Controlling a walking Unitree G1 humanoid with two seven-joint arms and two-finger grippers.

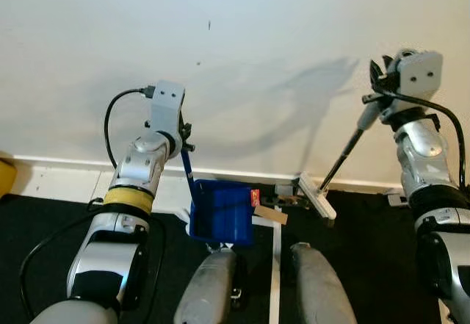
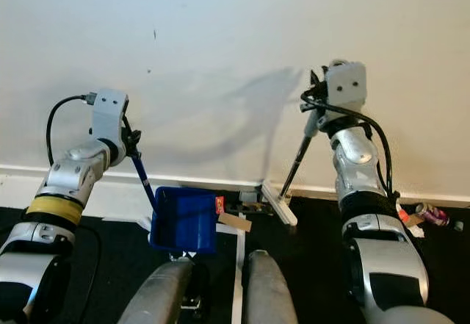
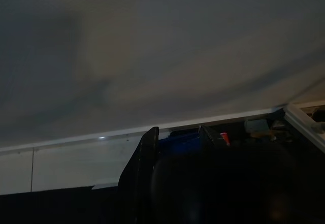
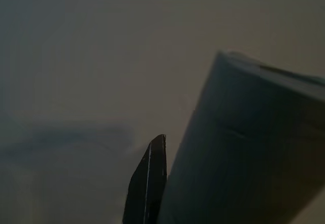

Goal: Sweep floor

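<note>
Blue dustpan (image 1: 220, 221) under left pincer (image 1: 183, 137), clamped on handle; right pincer (image 1: 376, 89) grips broom (image 1: 317, 198). Advice: short strokes, nudge cardboard scrap (image 1: 270, 214) into pan.

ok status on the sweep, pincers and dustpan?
Left pincer shut on blue dustpan handle; right pincer shut on broom handle. Cardboard scrap at dustpan lip, not in. Broom head against baseboard.

A crushed can (image 2: 430, 213) lies on the dark floor (image 2: 308, 250) by the white baseboard (image 2: 66, 177).
</note>
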